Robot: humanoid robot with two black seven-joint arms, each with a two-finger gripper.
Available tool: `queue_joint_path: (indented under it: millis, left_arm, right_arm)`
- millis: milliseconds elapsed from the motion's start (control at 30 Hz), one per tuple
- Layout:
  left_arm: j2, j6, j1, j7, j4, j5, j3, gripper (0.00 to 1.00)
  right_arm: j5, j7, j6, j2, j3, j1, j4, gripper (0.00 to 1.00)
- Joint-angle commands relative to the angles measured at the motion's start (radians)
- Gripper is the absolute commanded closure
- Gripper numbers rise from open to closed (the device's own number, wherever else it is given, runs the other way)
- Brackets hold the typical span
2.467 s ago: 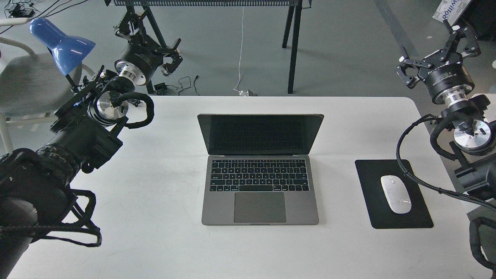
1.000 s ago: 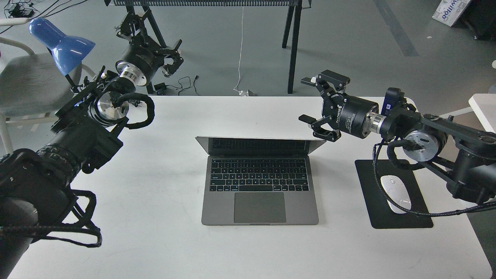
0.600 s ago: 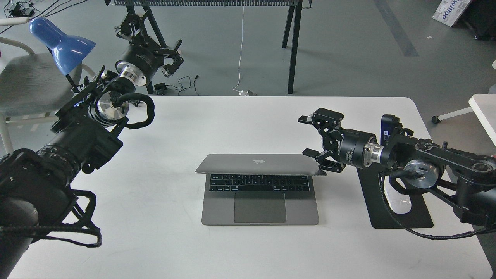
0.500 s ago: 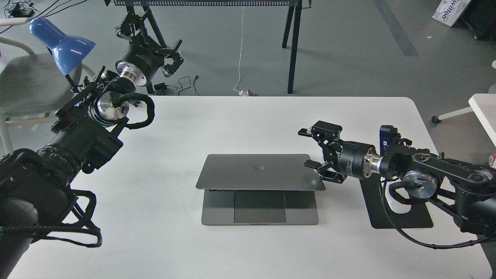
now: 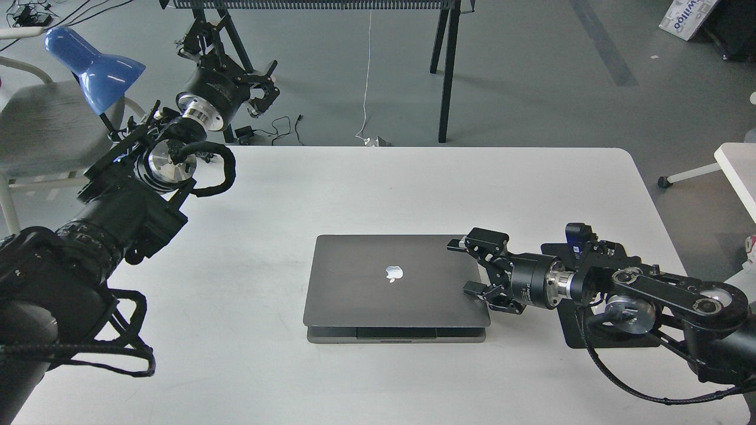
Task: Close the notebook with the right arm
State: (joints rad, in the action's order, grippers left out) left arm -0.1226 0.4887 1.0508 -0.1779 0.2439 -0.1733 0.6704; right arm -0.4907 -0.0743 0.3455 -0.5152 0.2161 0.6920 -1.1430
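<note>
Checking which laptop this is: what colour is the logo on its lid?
White, on the grey notebook lid; the head view shows it clearly.

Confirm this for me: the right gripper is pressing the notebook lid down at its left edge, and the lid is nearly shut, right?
Not quite. In the head view the right gripper is at the right edge of the notebook lid, not the left. The lid is nearly shut, as you said.

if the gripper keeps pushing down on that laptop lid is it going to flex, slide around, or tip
The notebook lid is a flat metal-looking panel, so it probably stays stiff rather than flexing. Its base lies flat on the white table, so tipping seems unlikely. The right gripper presses near the lid's right edge; the smooth tabletop might let the notebook slide a little.
</note>
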Motion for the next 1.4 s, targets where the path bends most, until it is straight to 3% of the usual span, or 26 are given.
queue_joint_path:
  millis: [0,1033,1233,1367]
  left_arm:
    - [0.000,0.000,0.000,0.000,0.000,0.000,0.000,0.00]
    - [0.000,0.000,0.000,-0.002,0.000,0.000,0.000,0.00]
    - [0.000,0.000,0.000,-0.003,0.000,0.000,0.000,0.00]
    - [0.000,0.000,0.000,-0.002,0.000,0.000,0.000,0.00]
  right_arm:
    - [-0.019,0.001,-0.002,0.004,-0.001,-0.005,0.005,0.00]
    - [-0.028,-0.004,-0.037,0.012,-0.067,0.009,0.017,0.00]
    - [-0.017,-0.013,-0.023,-0.080,0.182,-0.005,-0.009,0.00]
    - [-0.011,-0.016,-0.025,-0.079,0.380,-0.005,0.009,0.00]
